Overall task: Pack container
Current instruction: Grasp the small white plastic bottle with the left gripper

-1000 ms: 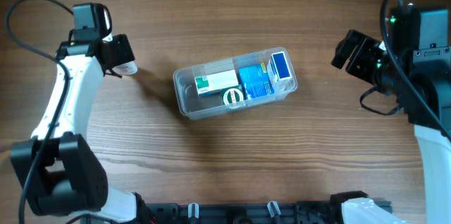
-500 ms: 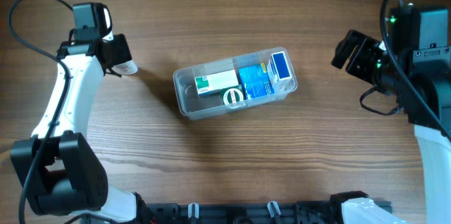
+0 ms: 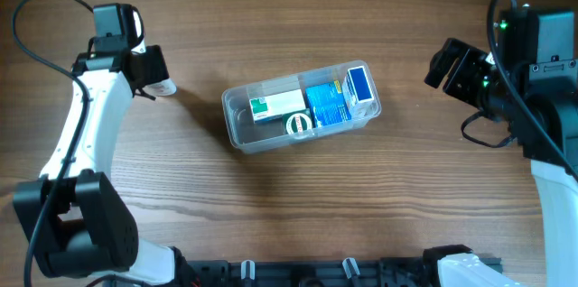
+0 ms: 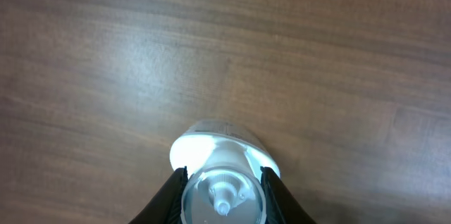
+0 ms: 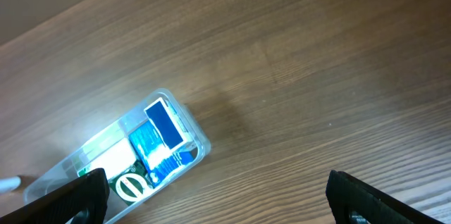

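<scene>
- At table centre, the container point(image 3: 235, 117) has not moved in the last second, and the left gripper point(image 3: 152, 70) has barely shifted.
- Left jaws are clamped on a bottle point(image 4: 222, 155), well left of the container. You have yet to pack it.
- Right gripper point(image 3: 450, 63): jaws apart, empty.
- Contents: 1 green-white box point(image 3: 278, 103), 2 blue boxes point(image 3: 327, 105), 1 round green item point(image 3: 299, 124).

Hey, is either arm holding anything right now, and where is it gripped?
The left gripper holds a small clear bottle, pinched on either side near its nozzle end. The right gripper is open and empty.
</scene>
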You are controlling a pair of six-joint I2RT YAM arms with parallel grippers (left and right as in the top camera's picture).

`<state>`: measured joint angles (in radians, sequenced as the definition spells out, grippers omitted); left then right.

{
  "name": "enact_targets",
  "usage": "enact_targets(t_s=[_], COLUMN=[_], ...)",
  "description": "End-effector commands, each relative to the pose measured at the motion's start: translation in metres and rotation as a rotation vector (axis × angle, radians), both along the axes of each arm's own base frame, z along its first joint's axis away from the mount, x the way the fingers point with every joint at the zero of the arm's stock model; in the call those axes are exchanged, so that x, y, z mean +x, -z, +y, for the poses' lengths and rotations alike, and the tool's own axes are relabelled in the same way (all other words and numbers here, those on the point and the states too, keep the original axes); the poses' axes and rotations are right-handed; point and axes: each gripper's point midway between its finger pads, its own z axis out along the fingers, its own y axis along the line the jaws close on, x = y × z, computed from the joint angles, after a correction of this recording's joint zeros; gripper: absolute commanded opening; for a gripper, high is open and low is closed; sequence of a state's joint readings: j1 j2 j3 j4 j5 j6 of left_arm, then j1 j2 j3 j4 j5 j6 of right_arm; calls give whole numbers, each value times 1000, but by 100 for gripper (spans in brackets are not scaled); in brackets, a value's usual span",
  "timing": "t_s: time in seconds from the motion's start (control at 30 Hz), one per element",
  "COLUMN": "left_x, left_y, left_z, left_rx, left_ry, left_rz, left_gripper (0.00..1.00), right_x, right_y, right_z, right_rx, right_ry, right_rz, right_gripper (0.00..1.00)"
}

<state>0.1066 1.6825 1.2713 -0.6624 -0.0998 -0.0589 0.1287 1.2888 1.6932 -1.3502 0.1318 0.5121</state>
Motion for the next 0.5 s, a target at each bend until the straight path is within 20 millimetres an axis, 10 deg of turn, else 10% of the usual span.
enact_targets(t_s=[0.0, 0.47], left_x=[-6, -56], left_y=[-34, -106], left_z=[2, -62], left_rx=[-15, -117], left_ry=[-65, -57], left_rz=[-61, -157], left_gripper=[4, 4], right_x=[2, 1], right_y=[-4, -4], right_z=[-1, -1], right_rx=[6, 6], right_ry=[15, 15], right_rz=[-11, -10], right_gripper=[100, 100])
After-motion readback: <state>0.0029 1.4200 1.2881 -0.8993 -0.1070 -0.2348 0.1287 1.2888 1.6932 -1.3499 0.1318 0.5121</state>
